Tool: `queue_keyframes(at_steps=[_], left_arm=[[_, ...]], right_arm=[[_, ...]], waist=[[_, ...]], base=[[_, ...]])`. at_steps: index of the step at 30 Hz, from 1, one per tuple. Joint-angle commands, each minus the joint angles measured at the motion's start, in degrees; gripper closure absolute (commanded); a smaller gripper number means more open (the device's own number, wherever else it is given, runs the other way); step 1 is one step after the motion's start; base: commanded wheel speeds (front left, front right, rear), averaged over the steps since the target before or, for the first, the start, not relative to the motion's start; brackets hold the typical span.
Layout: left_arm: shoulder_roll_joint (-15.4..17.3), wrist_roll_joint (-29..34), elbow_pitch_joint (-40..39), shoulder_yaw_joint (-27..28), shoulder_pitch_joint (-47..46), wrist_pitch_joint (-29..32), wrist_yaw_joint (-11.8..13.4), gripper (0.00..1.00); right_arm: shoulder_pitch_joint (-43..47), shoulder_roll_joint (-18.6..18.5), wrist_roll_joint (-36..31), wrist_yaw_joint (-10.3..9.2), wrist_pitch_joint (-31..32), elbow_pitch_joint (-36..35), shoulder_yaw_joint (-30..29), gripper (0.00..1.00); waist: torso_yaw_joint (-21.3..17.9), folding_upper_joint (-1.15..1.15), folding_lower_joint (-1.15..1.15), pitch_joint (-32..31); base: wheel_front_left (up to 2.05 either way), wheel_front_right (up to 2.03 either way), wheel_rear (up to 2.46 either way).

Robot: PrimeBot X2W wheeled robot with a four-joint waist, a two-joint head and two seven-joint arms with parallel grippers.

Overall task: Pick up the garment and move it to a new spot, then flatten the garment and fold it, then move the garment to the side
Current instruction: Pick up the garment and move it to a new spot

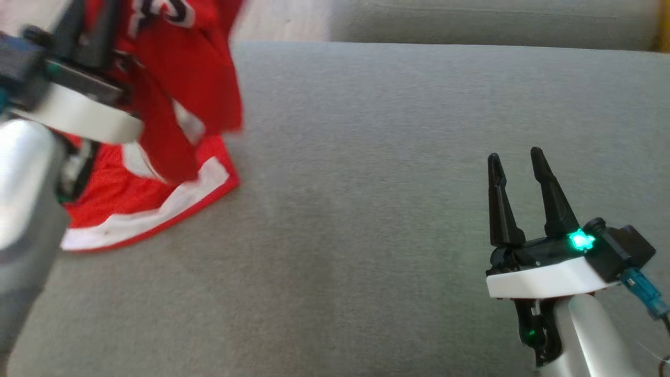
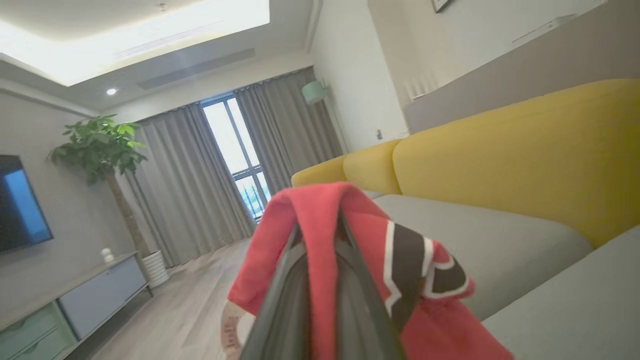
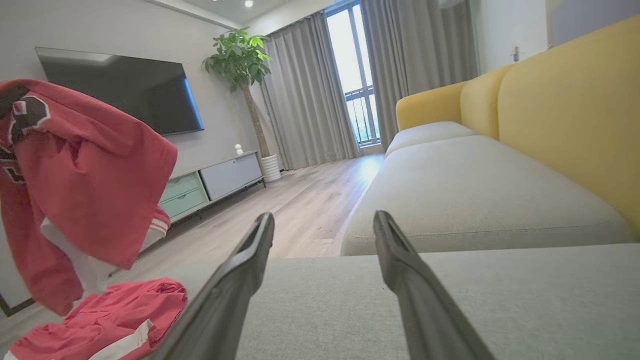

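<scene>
Step in hand, likely: pick-up and carry. Left gripper (image 2: pixel 320 232) pinched tight on red jersey (image 1: pixel 183 89). Upper part hangs at far left, white-banded hem rests on grey sofa seat (image 1: pixel 398 157). Right gripper (image 1: pixel 514 155) spread wide, empty, near right. Next, probably: raise hem clear, carry rightward to bare seat.

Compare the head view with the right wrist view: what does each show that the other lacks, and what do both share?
Head view, not right wrist view: the left arm's silver forearm and a green light. Right wrist view, not head view: television, potted plant, curtains. Both: the red garment, part raised and part lying on the grey cushion, and the open right gripper.
</scene>
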Motion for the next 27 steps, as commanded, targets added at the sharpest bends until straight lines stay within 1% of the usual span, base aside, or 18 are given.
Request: queue_keyframes(at_steps=[1,5,9,13,17,19,20,23,24,25,27], left_arm=[[2.3,0.8,-2.9,2.2,-2.8,0.5,0.7,1.0],[0.8,1.0,-9.9,0.2,-1.6,3.8,2.0,1.0],[-1.0,0.9,-15.3,-2.3,-1.4,7.3,2.0,1.0],[-3.0,1.0,-18.2,-4.6,-1.5,9.7,2.0,1.0],[-4.6,2.0,-17.4,-7.0,-2.8,10.9,1.3,1.0],[-5.5,2.4,-15.7,-8.2,-3.9,11.0,0.3,1.0],[-6.3,2.8,-13.3,-9.5,-5.2,10.9,-0.9,1.0],[-7.1,3.8,-8.4,-11.4,-7.9,9.3,-2.7,1.0],[-7.3,3.9,-6.4,-12.1,-8.8,8.5,-3.2,0.95],[-7.4,4.8,-4.3,-13.2,-9.9,7.7,-3.6,0.0],[-7.5,6.1,0.5,-14.9,-12.1,6.3,-4.1,0.0]], right_arm=[[-0.6,-0.1,0.4,0.44,-0.4,-2.0,1.1,0.0],[-1.1,-0.1,1.4,0.44,-0.4,-2.1,0.8,0.0],[-1.4,-0.1,2.2,0.44,-0.4,-2.4,0.8,0.0],[-2.0,-0.1,2.9,0.44,-0.4,-3.0,0.7,0.0],[-2.9,-0.1,3.7,0.44,-0.4,-3.7,1.2,0.0],[-3.5,-0.1,4.2,0.44,-0.4,-4.1,1.6,0.0],[-4.3,-0.1,5.0,0.44,-0.4,-4.5,2.1,0.0],[-5.3,-0.1,6.3,0.44,-0.4,-5.1,2.8,0.0],[-5.6,-0.1,6.8,0.44,-0.4,-5.3,2.9,0.0],[-5.6,-0.1,7.2,0.44,-0.4,-5.4,2.7,0.0],[-5.6,-0.1,8.0,0.44,-0.4,-5.5,2.4,0.0]], waist=[[-1.9,0.0,0.01,-0.7],[-5.8,0.0,0.01,-1.0],[-10.0,0.0,0.01,-0.8],[-14.7,0.0,0.01,0.4],[-19.5,0.0,0.01,2.6],[-21.8,0.0,0.01,4.0],[-24.1,0.0,0.01,5.6],[-27.0,0.0,0.01,7.8],[-27.7,0.0,0.01,8.4],[-28.1,0.0,0.01,8.8],[-28.6,0.0,0.01,9.8]], base=[[0.0,0.0,0.0],[0.0,0.0,0.0],[0.0,0.0,0.0],[0.0,0.0,0.0],[0.0,0.0,0.0],[0.0,0.0,0.0],[0.0,0.0,0.0],[0.0,0.0,0.0],[0.0,0.0,0.0],[0.0,0.0,0.0],[0.0,0.0,0.0]])
